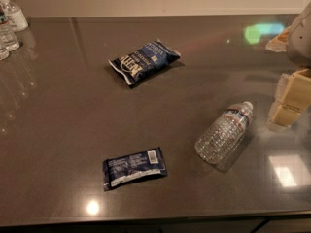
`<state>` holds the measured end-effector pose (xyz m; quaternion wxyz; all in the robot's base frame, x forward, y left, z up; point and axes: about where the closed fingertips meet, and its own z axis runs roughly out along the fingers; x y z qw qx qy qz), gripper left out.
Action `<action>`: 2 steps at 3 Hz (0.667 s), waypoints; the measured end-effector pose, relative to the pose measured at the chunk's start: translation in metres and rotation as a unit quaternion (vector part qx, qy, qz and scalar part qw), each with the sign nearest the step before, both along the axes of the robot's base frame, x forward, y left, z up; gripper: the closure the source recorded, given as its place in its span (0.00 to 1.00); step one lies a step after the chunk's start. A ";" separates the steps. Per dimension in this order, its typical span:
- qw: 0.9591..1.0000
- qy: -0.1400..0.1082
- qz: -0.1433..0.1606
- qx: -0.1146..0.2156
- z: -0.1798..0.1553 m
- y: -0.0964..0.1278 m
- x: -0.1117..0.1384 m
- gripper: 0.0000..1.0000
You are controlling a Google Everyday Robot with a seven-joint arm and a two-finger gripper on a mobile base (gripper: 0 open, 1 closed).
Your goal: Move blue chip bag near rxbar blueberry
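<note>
The blue chip bag [145, 61] lies on the dark tabletop [63, 130], toward the back centre, puffy and crinkled with white lettering. The rxbar blueberry [134, 168], a small flat dark blue wrapper with a white barcode patch, lies near the front edge, well apart from the bag. My gripper [286, 102] is at the right edge of the view, above the table and far to the right of both. Its two beige fingers stand apart and hold nothing.
A clear plastic water bottle [224, 132] lies on its side between the gripper and the rxbar. Several bottles, one a sanitizer pump [11, 12], stand at the back left corner. A coloured light reflection shows on the table at the back right.
</note>
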<state>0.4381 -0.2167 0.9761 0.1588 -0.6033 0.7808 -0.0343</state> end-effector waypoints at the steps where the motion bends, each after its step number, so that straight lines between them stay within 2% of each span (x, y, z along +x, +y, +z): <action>1: 1.000 0.000 0.000 0.000 0.000 0.000 0.000 0.00; 2: 1.000 -0.001 0.008 0.008 0.002 0.004 0.003 0.00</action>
